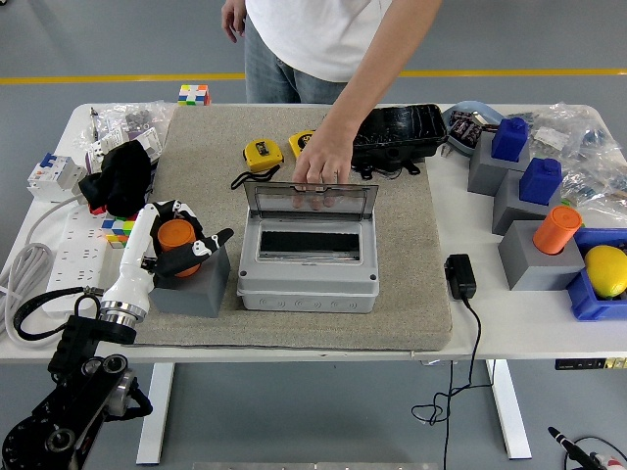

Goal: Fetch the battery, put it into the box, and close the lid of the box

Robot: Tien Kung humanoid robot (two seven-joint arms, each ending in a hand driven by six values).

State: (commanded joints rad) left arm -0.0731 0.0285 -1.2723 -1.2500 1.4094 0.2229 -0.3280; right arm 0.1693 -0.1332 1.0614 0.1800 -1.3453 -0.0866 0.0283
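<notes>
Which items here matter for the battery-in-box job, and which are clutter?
Job:
orange battery on its grey block
left hand, fingers around the battery
grey box, lid held up by a person's hand

Clutter:
tape measures
black case
blue cylinders
lemon

White forearm point(132, 266), black-and-white left hand point(181, 245), person's white shirt point(323, 29)
</notes>
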